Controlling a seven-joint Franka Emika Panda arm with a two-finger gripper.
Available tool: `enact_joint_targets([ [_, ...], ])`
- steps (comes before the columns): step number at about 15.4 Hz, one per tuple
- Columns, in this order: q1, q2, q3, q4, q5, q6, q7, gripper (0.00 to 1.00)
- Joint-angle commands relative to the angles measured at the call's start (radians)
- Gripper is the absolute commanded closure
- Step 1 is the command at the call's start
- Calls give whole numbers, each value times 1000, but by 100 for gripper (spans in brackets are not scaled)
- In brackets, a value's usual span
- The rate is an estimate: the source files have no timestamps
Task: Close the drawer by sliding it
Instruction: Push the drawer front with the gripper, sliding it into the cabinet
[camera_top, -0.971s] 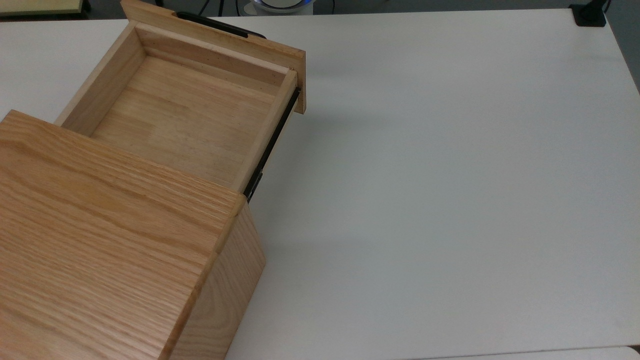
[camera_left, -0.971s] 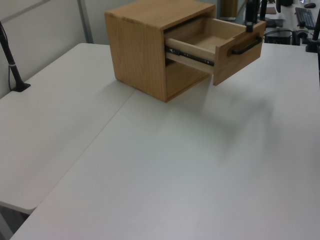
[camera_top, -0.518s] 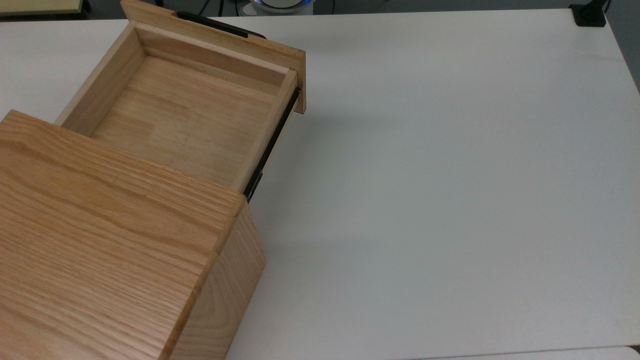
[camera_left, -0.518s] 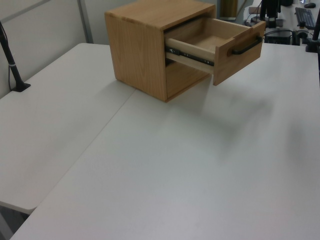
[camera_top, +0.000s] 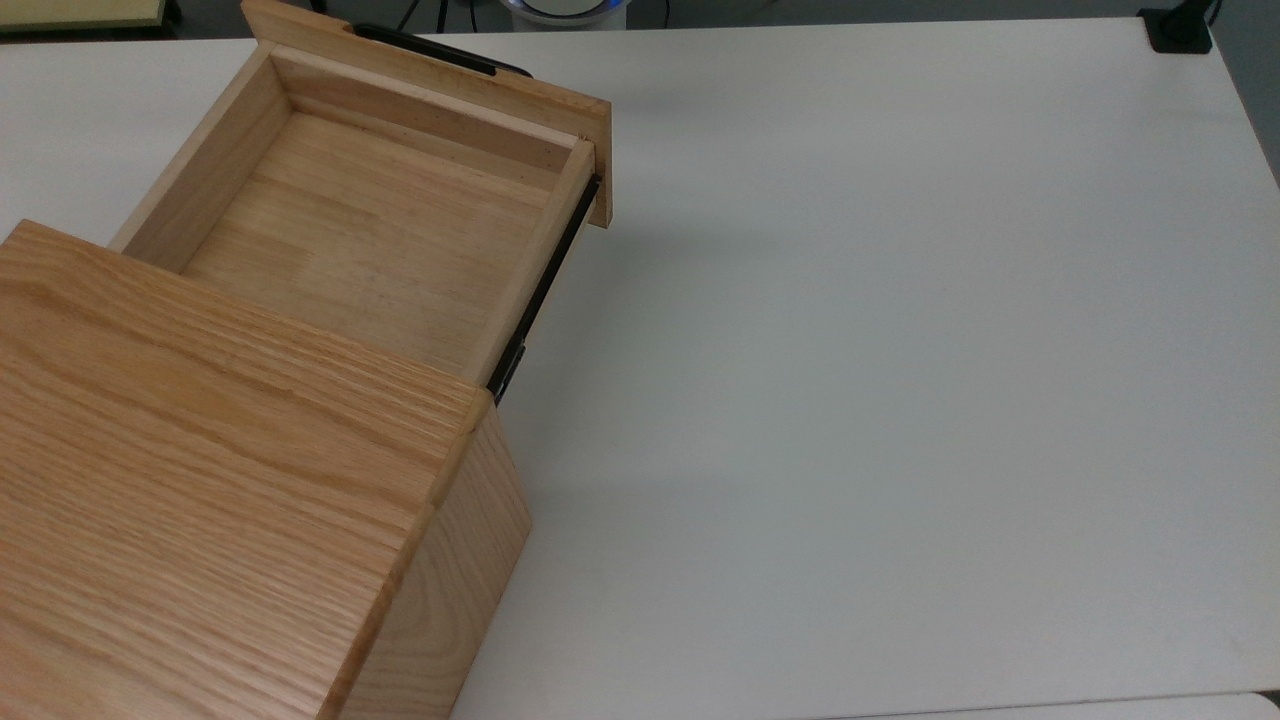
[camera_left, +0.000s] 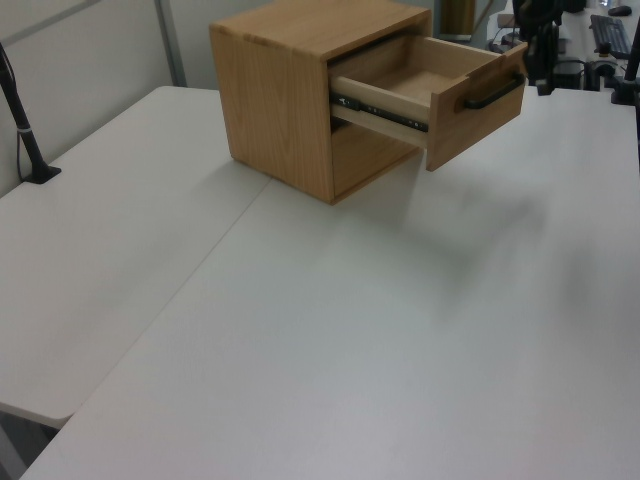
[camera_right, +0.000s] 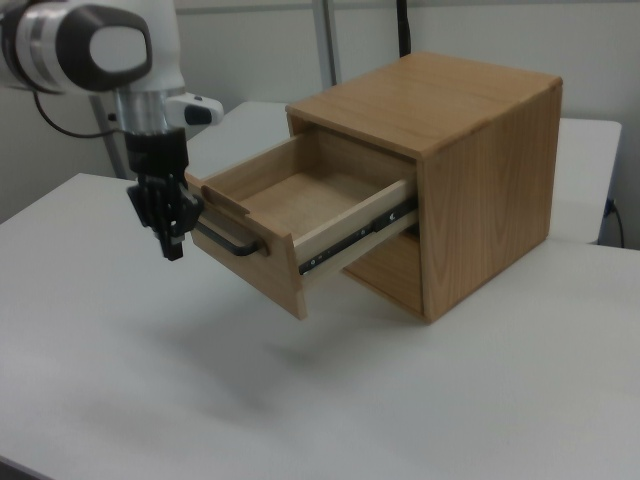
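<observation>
Now the tool (camera_right: 170, 240) hangs just off the outer face of the drawer (camera_right: 290, 215), at the end of the black handle (camera_right: 228, 243) nearest the right view's left edge. From where I stand its fingers look drawn close together, pointing down, and gripping nothing; I cannot tell whether they touch the handle bar or hang just beside it.

What has changed is the tool's place. A second ago, in the left view, it stood above the drawer's front panel, over the top edge. Half a second ago it had drifted further off toward the left view's right. Now, in the left view, the tool (camera_left: 541, 62) has come down lower, beside the front panel at handle height. I read that as it getting in front of the panel for a push.

The drawer itself has not budged. In the top view the drawer (camera_top: 370, 215) is pulled well out of the oak cabinet (camera_top: 220, 480) exactly as before, its empty floor exposed and the black side rail (camera_top: 545, 285) stretched out along its side. The cabinet sits where it was on the white desk (camera_top: 900, 350).

So none of the closing is done yet. My guess is the next move is a straight shove on the front panel, along the rail, toward the cabinet.
</observation>
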Motion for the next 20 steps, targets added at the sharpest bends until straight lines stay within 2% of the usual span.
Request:
enact_joint_targets([
  [1, -9, -21, 9, -97, 8, 170, 125, 100],
  [3, -10, -11, 9, -102, 8, 234, 168, 100],
  [9, -19, 77, 8, -58, 7, 454, 159, 100],
  [13, -35, 172, 6, 43, 2, 571, 168, 100],
  [20, -70, 367, 6, 281, 1, 622, 178, 100],
])
